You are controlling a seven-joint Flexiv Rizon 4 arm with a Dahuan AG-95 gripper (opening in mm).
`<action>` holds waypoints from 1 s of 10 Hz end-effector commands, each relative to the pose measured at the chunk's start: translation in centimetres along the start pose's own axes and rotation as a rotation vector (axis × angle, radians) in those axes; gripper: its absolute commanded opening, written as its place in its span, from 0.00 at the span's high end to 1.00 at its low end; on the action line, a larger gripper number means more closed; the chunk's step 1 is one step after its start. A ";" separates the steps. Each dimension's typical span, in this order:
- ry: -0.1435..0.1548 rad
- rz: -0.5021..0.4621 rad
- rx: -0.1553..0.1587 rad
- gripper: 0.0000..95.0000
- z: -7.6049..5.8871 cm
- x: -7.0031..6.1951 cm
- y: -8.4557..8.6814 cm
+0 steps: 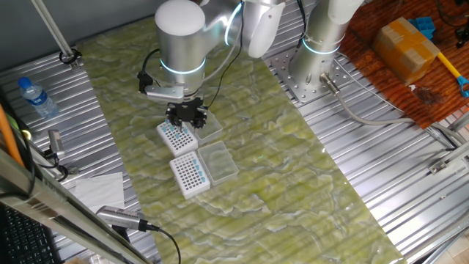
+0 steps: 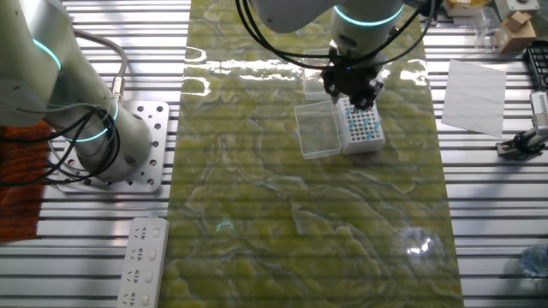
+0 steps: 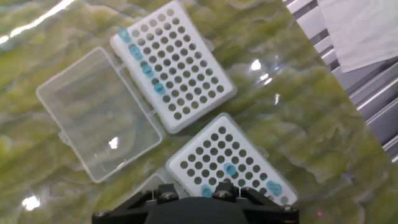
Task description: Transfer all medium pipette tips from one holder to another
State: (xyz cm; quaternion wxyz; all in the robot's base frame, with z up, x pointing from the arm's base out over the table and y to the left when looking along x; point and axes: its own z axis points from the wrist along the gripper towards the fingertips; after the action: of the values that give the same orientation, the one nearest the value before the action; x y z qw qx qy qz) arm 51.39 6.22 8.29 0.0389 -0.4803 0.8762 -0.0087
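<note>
Two white holders with grids of holes lie on the green mat. In the hand view the far holder [image 3: 180, 62] carries several light-blue medium pipette tips [image 3: 147, 70] in the column beside its open clear lid [image 3: 99, 118]. The near holder [image 3: 239, 152] carries three scattered blue tips [image 3: 231, 169]; its other holes are dark and bare. Only the gripper's black base [image 3: 196, 205] shows at the bottom edge, right over the near holder, and the fingertips are hidden. In one fixed view the gripper [image 1: 187, 115] hovers over the holder [image 1: 176, 136], with the second holder [image 1: 189, 174] in front of it.
A second clear lid [image 1: 209, 129] lies beside the gripper. The lidded holder [image 2: 361, 128] and its lid [image 2: 317, 130] show in the other fixed view. A water bottle [image 1: 37, 97] and white paper [image 2: 475, 84] lie off the mat on the ribbed metal table.
</note>
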 end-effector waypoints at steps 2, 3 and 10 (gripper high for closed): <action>-0.010 -0.018 0.015 0.80 0.8 0.4 -0.4; -0.011 -0.020 0.016 0.80 0.8 0.5 -0.4; 0.035 0.000 -0.024 1.00 -1.3 -0.1 -0.5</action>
State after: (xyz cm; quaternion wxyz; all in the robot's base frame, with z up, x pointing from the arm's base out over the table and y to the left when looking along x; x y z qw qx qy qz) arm 51.80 5.87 9.48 0.0223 -0.4808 0.8765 -0.0064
